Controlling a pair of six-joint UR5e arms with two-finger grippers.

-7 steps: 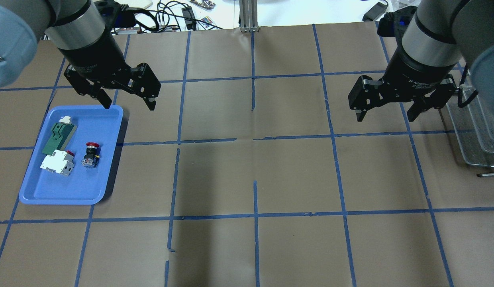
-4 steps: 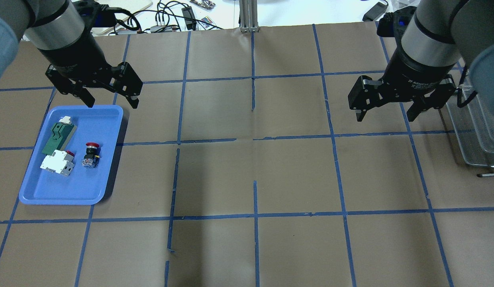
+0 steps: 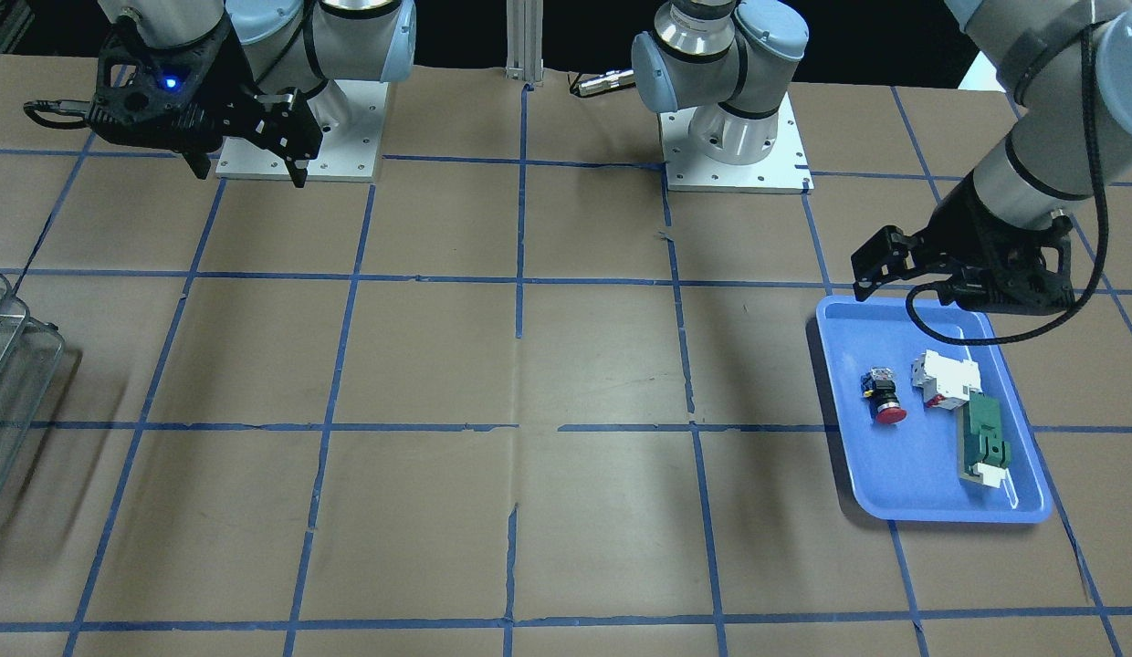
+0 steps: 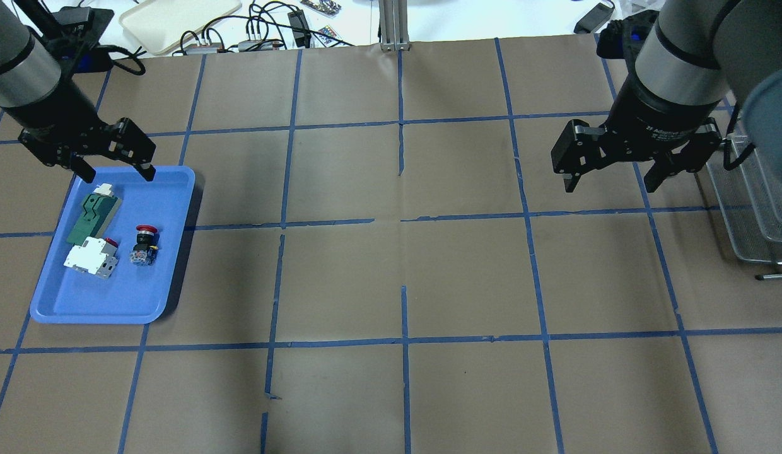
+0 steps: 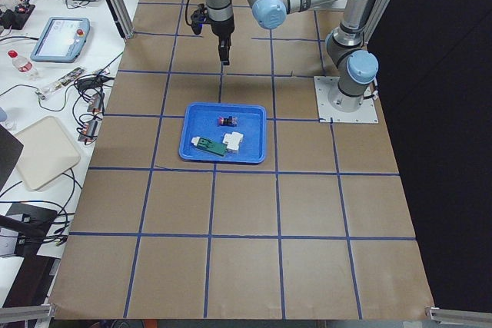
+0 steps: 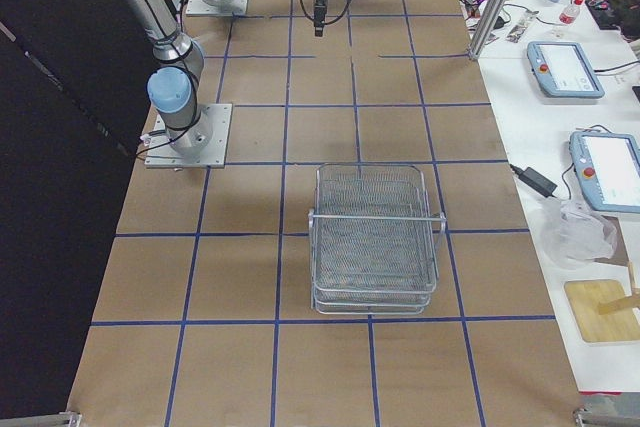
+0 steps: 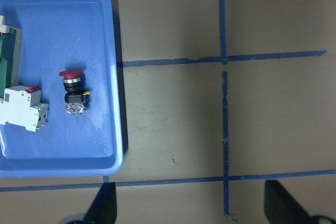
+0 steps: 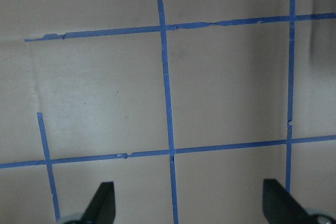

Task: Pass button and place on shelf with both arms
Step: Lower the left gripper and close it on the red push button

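Note:
The button [image 4: 143, 244], with a red cap and black body, lies on its side in the blue tray [image 4: 113, 296]. It also shows in the front view [image 3: 884, 397] and the left wrist view [image 7: 73, 92]. My left gripper [image 4: 118, 175] is open and empty. It hangs over the tray's far edge, apart from the button. My right gripper [image 4: 610, 186] is open and empty above the bare table, beside the wire-mesh shelf [image 4: 753, 202]. The shelf stands whole in the exterior right view [image 6: 375, 237].
A white blocky part [image 4: 91, 258] and a flat green part [image 4: 93, 211] lie in the tray left of the button. Cables [image 4: 265, 31] and a cream tray [image 4: 176, 19] lie beyond the table's far edge. Blue tape lines grid the brown table.
My left gripper has moved left, from beside the tray's far right corner to over its far edge, and stayed open. The right arm has not moved.

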